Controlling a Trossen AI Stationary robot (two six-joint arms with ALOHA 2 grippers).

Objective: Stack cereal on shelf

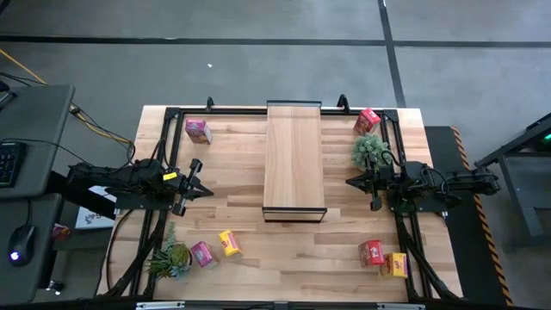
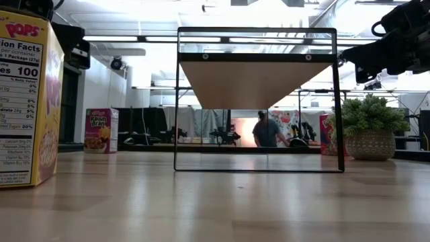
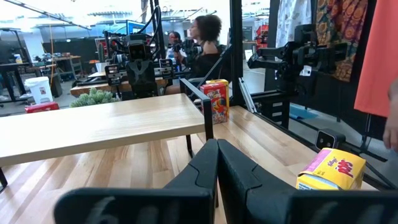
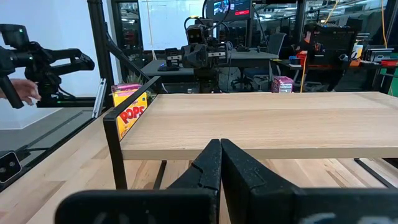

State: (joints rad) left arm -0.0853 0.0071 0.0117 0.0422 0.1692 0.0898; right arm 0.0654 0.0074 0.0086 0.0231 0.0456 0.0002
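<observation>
The shelf [image 1: 294, 159] stands in the middle of the table, a pale plank on a dark frame. Cereal boxes sit on the tabletop: pink [image 1: 198, 130] and red [image 1: 368, 120] near the far edge, and pink [image 1: 202, 254], yellow [image 1: 229, 243], red [image 1: 371, 252] and yellow [image 1: 395, 264] near the near edge. My left gripper [image 1: 210, 191] hovers left of the shelf, shut on nothing [image 3: 217, 149]. My right gripper [image 1: 349, 181] hovers to the shelf's right, also shut and holding nothing [image 4: 221, 146].
One green plant [image 1: 370, 148] stands just beyond the right gripper, and another [image 1: 170, 258] sits at the near left corner. A dark frame rail [image 1: 258, 109] borders the table. In the room beyond the table's near side, a hand [image 4: 18, 93] and an orange-red hanging cloth show.
</observation>
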